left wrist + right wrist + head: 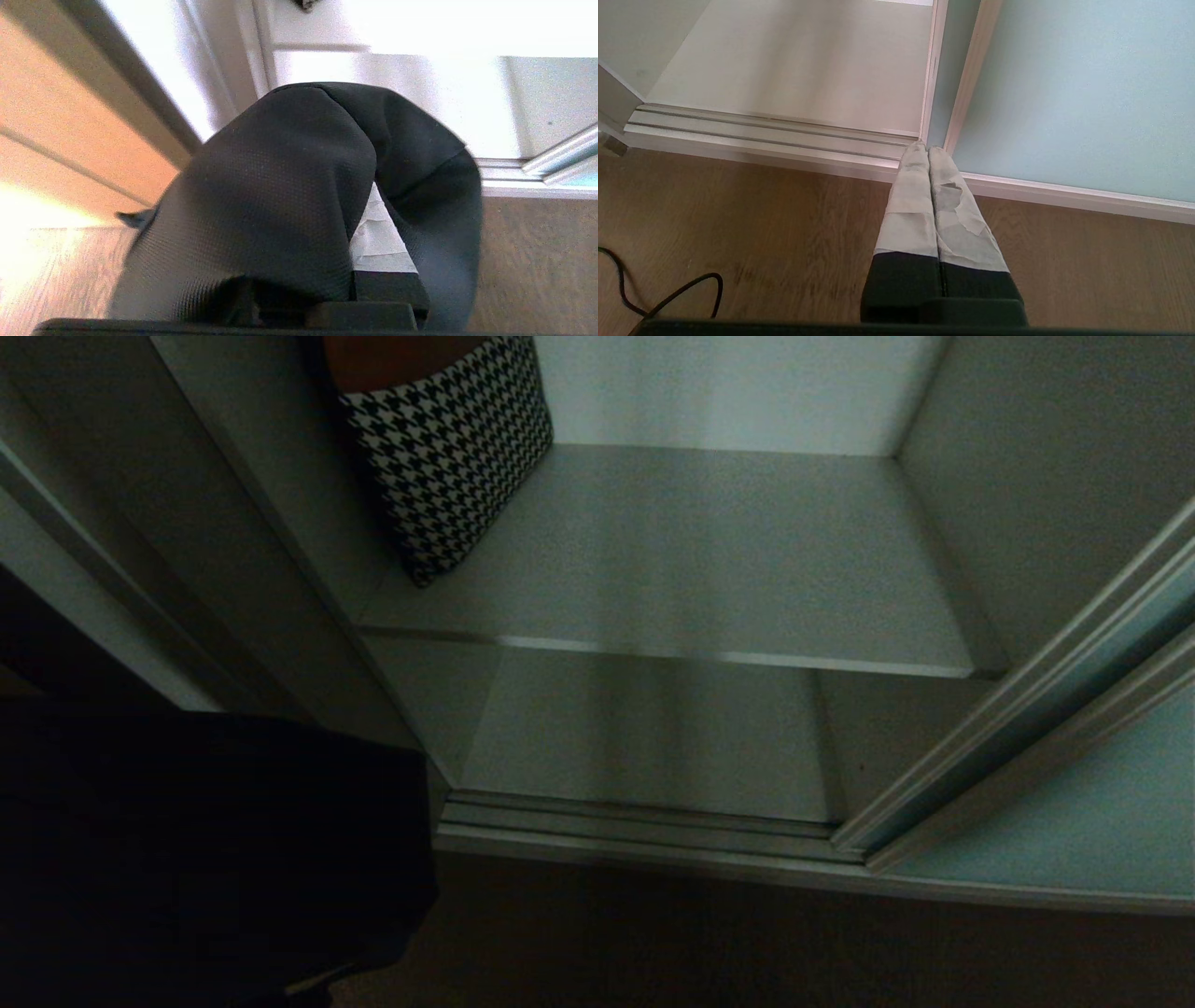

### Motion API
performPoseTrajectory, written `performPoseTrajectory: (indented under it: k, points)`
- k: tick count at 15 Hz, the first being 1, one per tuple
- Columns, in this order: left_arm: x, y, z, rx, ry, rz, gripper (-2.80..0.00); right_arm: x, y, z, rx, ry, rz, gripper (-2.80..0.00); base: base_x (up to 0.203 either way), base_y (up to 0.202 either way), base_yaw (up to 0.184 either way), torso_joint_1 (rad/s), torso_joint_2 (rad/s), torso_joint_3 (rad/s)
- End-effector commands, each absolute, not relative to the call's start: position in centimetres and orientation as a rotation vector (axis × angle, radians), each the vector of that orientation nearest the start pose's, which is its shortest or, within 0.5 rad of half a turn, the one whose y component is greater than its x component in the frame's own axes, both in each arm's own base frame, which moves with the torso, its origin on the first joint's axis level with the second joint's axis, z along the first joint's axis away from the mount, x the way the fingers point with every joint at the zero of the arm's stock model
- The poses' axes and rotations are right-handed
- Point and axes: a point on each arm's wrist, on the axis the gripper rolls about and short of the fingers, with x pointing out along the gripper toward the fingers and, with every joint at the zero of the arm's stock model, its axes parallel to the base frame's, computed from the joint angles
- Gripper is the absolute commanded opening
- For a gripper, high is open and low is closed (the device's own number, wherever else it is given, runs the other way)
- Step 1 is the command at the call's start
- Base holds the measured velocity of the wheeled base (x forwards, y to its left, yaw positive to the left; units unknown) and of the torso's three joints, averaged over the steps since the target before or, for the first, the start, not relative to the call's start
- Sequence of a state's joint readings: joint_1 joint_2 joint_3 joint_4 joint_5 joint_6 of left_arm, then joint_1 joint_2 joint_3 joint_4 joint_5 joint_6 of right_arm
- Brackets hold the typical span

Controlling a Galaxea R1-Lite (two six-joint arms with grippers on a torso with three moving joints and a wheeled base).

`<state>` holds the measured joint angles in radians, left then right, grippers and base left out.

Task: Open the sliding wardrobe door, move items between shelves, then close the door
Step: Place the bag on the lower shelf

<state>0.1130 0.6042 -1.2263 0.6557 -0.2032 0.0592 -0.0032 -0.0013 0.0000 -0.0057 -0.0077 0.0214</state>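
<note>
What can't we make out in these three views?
- Left gripper: fingertips buried in the black fabric bag, left wrist view.
- Bag's straps and buckles: head view shows only a dark mass, cut off by the edge.
- Houndstooth cushion: top cropped, head view.
- Sliding wardrobe door: only its lower part shows, right wrist view.

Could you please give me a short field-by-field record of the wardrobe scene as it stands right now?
door: sliding wardrobe door slid aside at the right, compartment open
upper shelf: houndstooth cushion leaning at its left end
bottom board: nothing lying on it
left claw: shut on black fabric bag, outside the wardrobe, above the floor
right claw: shut, holding nothing, low by the door track
</note>
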Motion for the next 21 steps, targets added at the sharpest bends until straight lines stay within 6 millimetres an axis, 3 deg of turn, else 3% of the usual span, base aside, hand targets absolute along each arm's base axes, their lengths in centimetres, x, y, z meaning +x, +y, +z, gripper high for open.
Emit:
performPoseTrajectory:
  k: [1, 8, 21]
  points:
    - [-5.3, -1.0, 32.4, 0.046, 0.032, -0.059, -2.8, -2.3, 0.0, 7.6, 0.021, -0.008, -0.011, -2.8, 0.0, 0.0, 0.0, 0.0, 0.0, 0.0]
    - [-6.1, -0.6, 31.4, -0.096, 0.009, -0.003, -2.8, -2.3, 0.0, 7.6, 0.021, -0.008, -0.011, -2.8, 0.0, 0.0, 0.0, 0.0, 0.0, 0.0]
    - [-6.3, 0.0, 31.5, -0.048, -0.036, -0.085, -2.8, -2.3, 0.0, 7.6, 0.021, -0.008, -0.011, -2.8, -0.02, 0.0, 0.0, 0.0, 0.0, 0.0]
